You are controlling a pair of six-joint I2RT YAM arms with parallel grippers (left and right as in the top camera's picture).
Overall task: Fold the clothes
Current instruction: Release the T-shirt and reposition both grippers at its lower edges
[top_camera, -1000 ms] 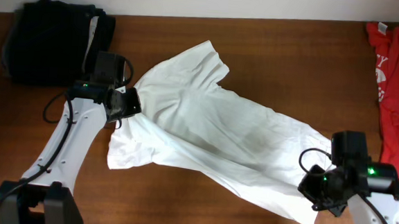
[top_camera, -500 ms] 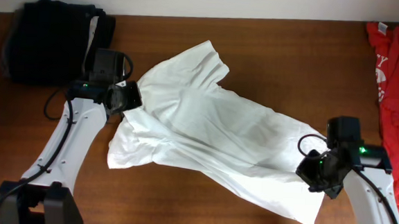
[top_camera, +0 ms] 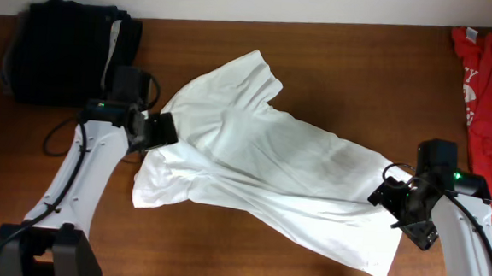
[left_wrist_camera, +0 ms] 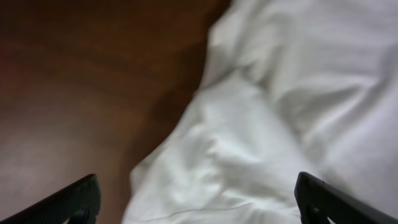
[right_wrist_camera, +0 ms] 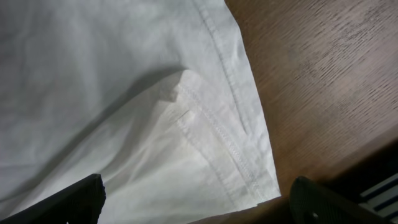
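Observation:
The clothes, a white T-shirt [top_camera: 270, 165], lie crumpled and slanting across the brown table [top_camera: 370, 68] from upper left to lower right. My left gripper [top_camera: 161, 130] hangs open at the shirt's left edge. In the left wrist view the gripper [left_wrist_camera: 199, 208] has rumpled white cloth [left_wrist_camera: 261, 143] lying loose between its wide-apart fingers [left_wrist_camera: 73, 200]. My right gripper [top_camera: 400, 214] stands open over the shirt's lower right corner. The right wrist view shows the gripper [right_wrist_camera: 199, 208] above the stitched hem [right_wrist_camera: 224, 143], gripping nothing.
A black garment [top_camera: 63, 50] is bunched at the back left of the table. A red garment [top_camera: 487, 110] lies along the right edge. The shirt's lower right corner [top_camera: 379, 266] reaches close to the table's front edge.
Both grippers were shut on the shirt and now stand wide open, so the cloth lies loose. The right gripper has shifted slightly right; the shirt's lower right part has settled flatter.

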